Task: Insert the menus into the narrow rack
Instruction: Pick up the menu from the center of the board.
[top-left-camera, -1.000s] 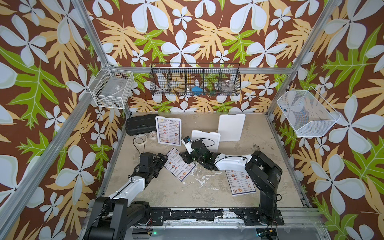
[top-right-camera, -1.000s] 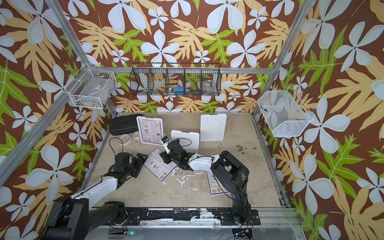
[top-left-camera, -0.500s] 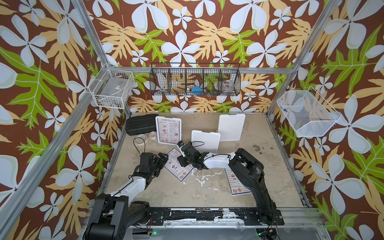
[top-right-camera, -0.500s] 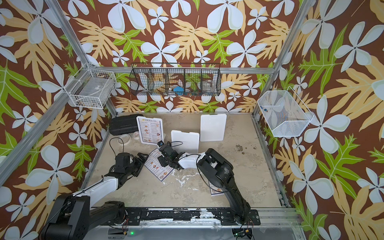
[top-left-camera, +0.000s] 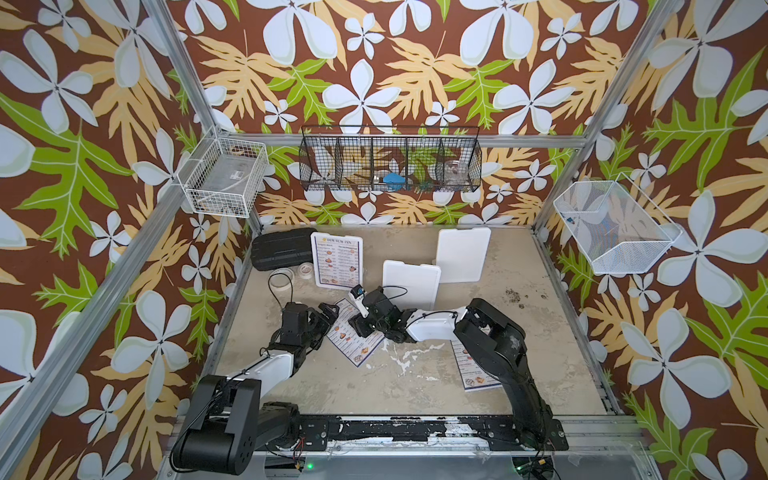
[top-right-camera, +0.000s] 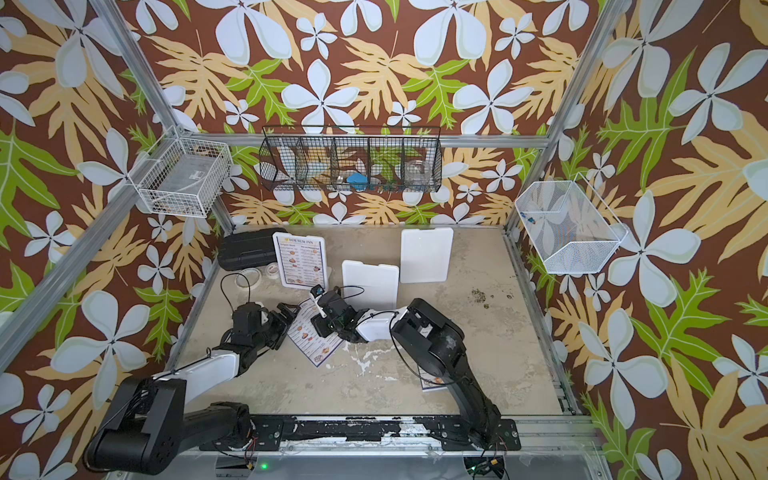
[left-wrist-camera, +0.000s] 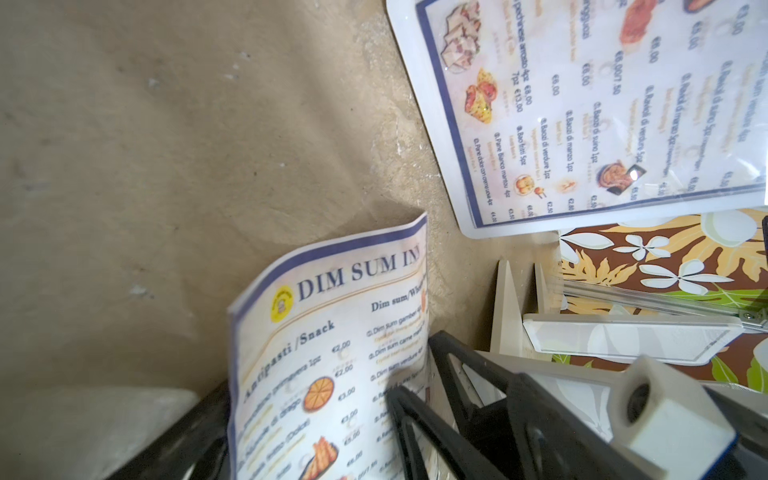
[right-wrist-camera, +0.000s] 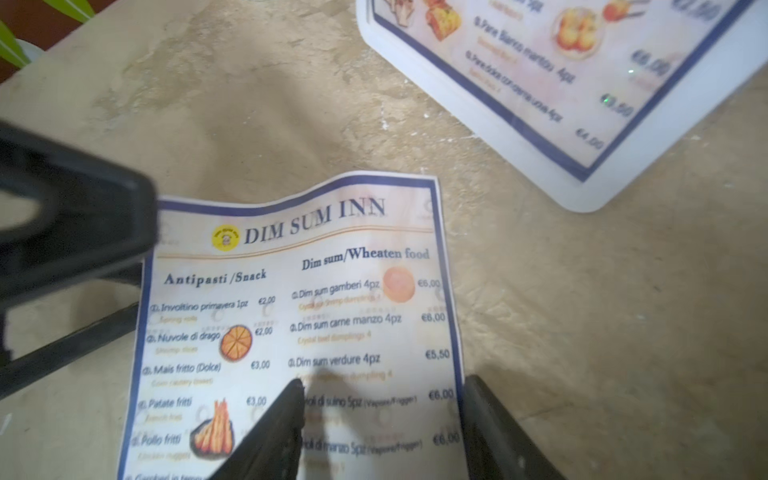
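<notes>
Rippling along its header, the menu (blue-bordered) lies face-up.

Bright even light, soft shadows; top views sharp; wrist views blurry w/ glare on menu.

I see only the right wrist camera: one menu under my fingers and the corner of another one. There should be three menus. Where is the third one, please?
Observer: The third menu lies flat on the table near the front, partly under the right arm.
Operator: And the one whose corner I see, is it also flat?
Observer: No. That upright menu stands at the back, beside the black case.
Operator: What is the left gripper doing?
Observer: The left gripper is open at the side edge of the middle menu, and that edge curls up between its jaws.
</notes>
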